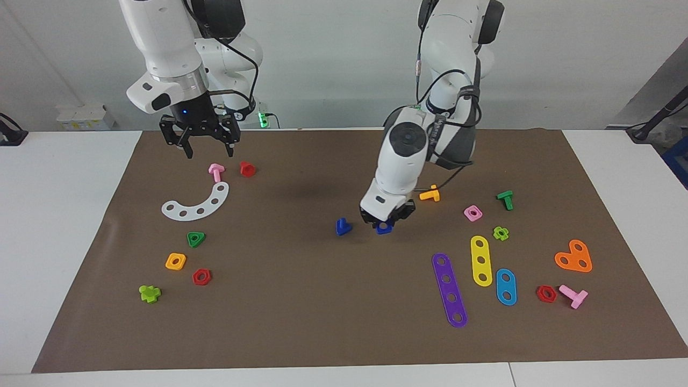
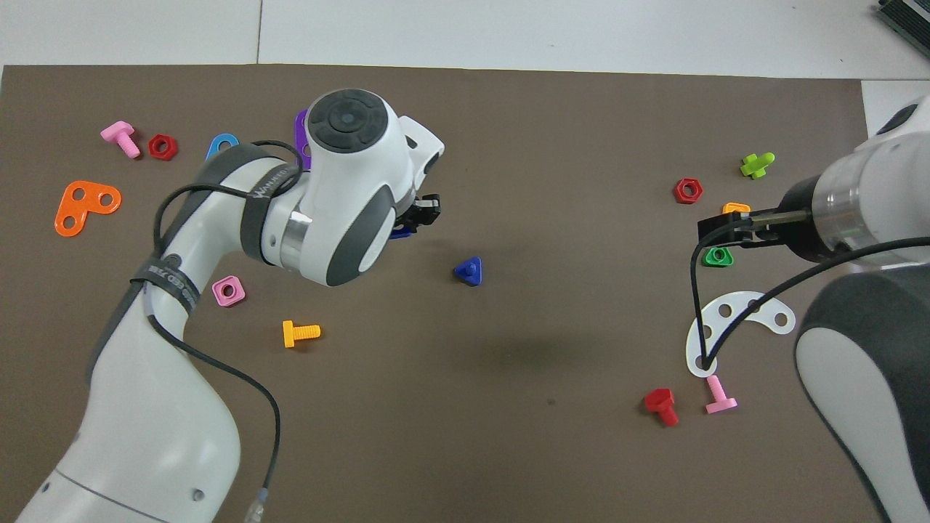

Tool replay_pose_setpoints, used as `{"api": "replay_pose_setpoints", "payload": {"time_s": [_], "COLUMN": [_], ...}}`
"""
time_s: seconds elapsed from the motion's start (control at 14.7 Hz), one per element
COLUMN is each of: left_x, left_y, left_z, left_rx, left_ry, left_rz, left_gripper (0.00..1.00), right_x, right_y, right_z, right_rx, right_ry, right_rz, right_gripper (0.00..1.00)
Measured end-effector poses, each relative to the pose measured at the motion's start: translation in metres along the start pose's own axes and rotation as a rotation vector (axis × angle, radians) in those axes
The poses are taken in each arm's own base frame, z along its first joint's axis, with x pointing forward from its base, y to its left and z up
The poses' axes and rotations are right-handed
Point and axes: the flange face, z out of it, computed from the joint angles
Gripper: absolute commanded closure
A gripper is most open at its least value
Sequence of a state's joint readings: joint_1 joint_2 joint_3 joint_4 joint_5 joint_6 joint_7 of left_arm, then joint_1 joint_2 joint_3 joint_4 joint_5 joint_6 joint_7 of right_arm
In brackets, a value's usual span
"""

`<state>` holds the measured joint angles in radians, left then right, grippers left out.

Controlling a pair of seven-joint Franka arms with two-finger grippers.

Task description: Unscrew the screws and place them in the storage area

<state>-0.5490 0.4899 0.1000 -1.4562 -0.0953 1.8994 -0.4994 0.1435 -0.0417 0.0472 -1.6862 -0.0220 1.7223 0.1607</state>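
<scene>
Even, bright light is falling from above in both views. The brown paper mat (image 1: 301, 301) is showing no glare, and the toy parts are casting only faint, short shadows. A soft, diffuse shadow is lying on the mat near its middle. Both views are staying sharp across the worktop (image 1: 59, 226).
</scene>
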Motion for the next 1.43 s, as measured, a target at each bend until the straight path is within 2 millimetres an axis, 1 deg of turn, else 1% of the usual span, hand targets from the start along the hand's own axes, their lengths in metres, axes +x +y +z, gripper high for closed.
{"api": "replay_pose_setpoints", "payload": {"time_s": [0.14,0.27,0.34,0.41,0.48,0.54,0.61,0.68,0.75,0.88,1.09,1.16,1.22,1.29,1.36,1.43], "left_x": [0.025,0.04,0.043,0.043,0.041,0.035,0.029,0.023,0.019,0.015,0.015,0.017,0.022,0.03,0.038,0.045], "left_y": [-0.055,-0.106,-0.126,-0.14,-0.15,-0.158,-0.162,-0.165,-0.166,-0.166,-0.168,-0.169,-0.172,-0.181,-0.194,-0.212], "left_z": [0.007,0.025,0.036,0.047,0.061,0.075,0.088,0.096,0.098,0.094,0.086,0.079,0.069,0.053,0.032,0.009], "left_rx": [0.009,0.015,0.014,0.011,0.009,0.006,0.006,0.006,0.005,0.003,0.034,0.041,0.043,0.043,0.045,0.045], "left_ry": [-0.027,-0.062,-0.071,-0.066,-0.054,-0.042,-0.034,-0.033,-0.033,-0.031,-0.018,-0.012,-0.004,-0.001,-0.004,-0.01], "left_rz": [0.008,0.054,0.073,0.086,0.094,0.099,0.101,0.103,0.105,0.108,0.134,0.138,0.132,0.118,0.109,0.11], "left_gripper": [1.0,1.0,1.0,1.0,0.95,0.83,0.67,0.39,0.0,0.0,0.0,0.0,0.0,0.0,0.02,0.04], "right_x": [-0.003,-0.003,-0.002,-0.001,-0.001,-0.003,-0.004,-0.004,-0.004,-0.002,0.006,0.007,0.007,0.005,0.002,-0.002], "right_y": [-0.028,-0.069,-0.093,-0.116,-0.141,-0.165,-0.187,-0.206,-0.219,-0.233,-0.242,-0.245,-0.247,-0.254,-0.265,-0.274], "right_z": [0.011,0.03,0.042,0.056,0.07,0.085,0.099,0.115,0.13,0.152,0.181,0.192,0.202,0.213,0.224,0.237], "right_rx": [0.005,0.014,0.019,0.024,0.032,0.039,0.044,0.046,0.048,0.052,0.063,0.063,0.059,0.058,0.059,0.054], "right_ry": [0.001,0.008,0.012,0.014,0.018,0.024,0.03,0.035,0.039,0.041,0.054,0.052,0.043,0.037,0.036,0.035], "right_rz": [-0.019,0.005,0.014,0.019,0.025,0.037,0.051,0.06,0.063,0.067,0.065,0.065,0.063,0.064,0.064,0.059], "right_gripper": [0.06,0.06,0.06,0.06,0.06,0.06,0.06,0.06,0.07,0.08,0.11,0.12,0.12,0.13,0.15,0.16]}}
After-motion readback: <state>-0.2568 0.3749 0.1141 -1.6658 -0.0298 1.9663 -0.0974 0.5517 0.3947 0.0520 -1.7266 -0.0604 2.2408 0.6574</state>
